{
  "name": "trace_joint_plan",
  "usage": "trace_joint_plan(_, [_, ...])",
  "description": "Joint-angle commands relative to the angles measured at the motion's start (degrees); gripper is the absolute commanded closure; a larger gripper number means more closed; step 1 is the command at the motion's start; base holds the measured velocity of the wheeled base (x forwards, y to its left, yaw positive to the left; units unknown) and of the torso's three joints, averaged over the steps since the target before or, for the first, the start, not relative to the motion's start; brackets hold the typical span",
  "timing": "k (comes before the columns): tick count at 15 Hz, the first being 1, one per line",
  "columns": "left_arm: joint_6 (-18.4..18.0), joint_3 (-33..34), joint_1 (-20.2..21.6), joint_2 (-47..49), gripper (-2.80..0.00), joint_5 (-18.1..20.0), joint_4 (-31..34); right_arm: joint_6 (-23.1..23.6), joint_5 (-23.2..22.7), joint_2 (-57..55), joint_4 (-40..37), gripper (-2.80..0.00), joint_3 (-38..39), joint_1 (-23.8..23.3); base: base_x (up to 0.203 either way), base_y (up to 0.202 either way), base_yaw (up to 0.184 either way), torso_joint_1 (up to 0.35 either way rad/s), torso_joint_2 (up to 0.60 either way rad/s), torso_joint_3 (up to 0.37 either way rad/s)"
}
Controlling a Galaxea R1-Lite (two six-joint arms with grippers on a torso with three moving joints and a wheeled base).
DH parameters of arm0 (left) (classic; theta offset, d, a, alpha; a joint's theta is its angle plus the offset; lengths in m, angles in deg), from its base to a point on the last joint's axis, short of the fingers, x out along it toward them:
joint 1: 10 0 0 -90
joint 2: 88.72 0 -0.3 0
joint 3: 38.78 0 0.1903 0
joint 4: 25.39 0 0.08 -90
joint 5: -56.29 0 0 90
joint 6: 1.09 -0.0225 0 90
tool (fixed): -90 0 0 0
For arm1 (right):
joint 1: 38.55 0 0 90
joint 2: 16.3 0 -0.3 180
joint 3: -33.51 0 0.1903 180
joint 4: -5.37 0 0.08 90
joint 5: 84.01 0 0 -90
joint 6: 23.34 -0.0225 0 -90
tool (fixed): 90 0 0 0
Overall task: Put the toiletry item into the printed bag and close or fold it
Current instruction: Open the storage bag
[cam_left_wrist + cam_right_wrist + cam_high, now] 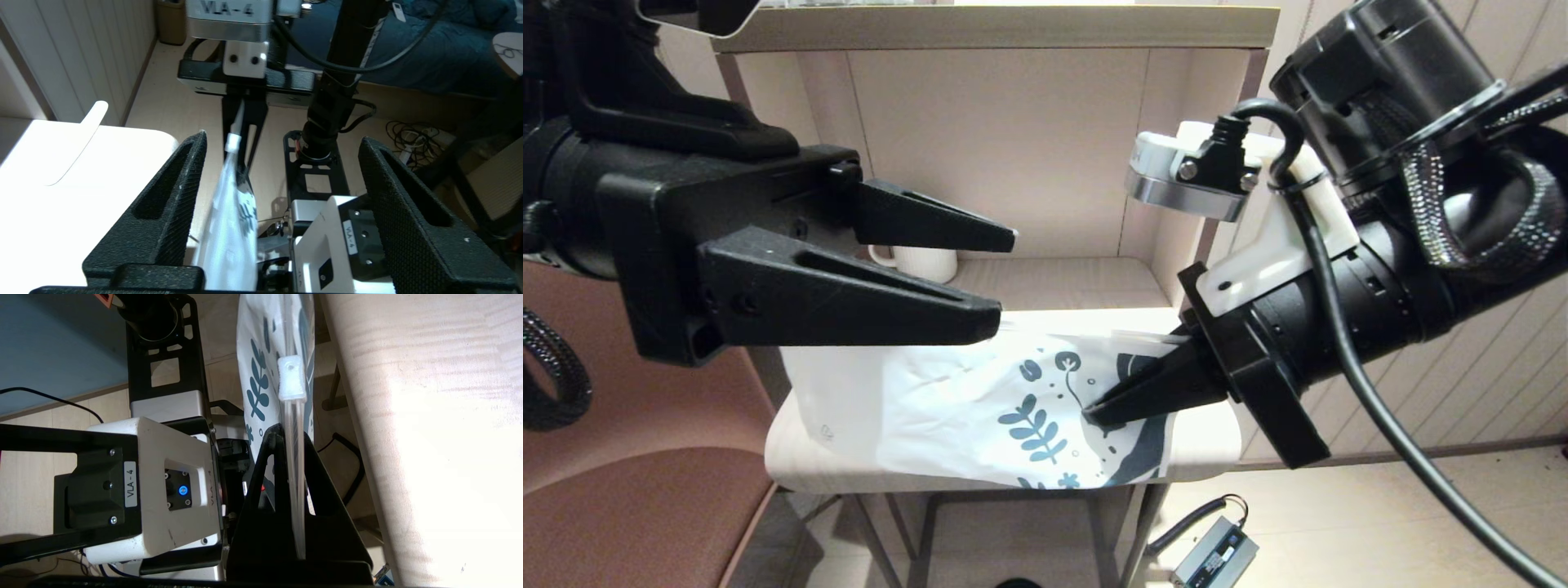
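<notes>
Light falls hard from above onto the pale table (1209, 441); in both wrist views its surface burns out to near white, grain lost in glare beside the right gripper (286, 433) and beside the open left gripper (282, 143); the comb (77, 143) shows there only as a faint outline. In the head view the exposure is even; the shelf recess behind the left gripper (1005, 278) lies in soft shade; the printed bag (980, 408) is crisp; both black arms loom large, their detail swallowed; the floor below reads dim.
</notes>
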Motion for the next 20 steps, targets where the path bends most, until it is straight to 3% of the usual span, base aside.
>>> trace_joint_plan(1, [-0.10,-1.47,-0.05,3.77,-2.80,0.13,-0.02,0.10,-0.19,-1.27,0.20,0.00,-0.52,0.37,0.000,0.000,0.000,0.000,0.00,0.000])
trace_joint_plan(6, [-0.17,-4.59,-0.09,10.29,-2.80,-3.30,-0.11,0.01,-0.19,-2.62,0.27,0.00,-1.29,0.45,0.000,0.000,0.000,0.000,0.00,0.000])
trace_joint_plan(15, [-0.42,-4.26,-0.05,10.13,-2.80,-4.00,-0.11,0.01,-0.10,-2.53,0.82,0.00,-1.41,0.11,0.000,0.000,0.000,0.000,0.00,0.000])
trace_joint_plan(20, [-9.32,-2.46,-0.14,8.95,-2.80,-8.25,-0.14,0.01,-0.19,-2.53,0.82,0.00,-1.64,0.11,0.000,0.000,0.000,0.000,0.00,0.000])
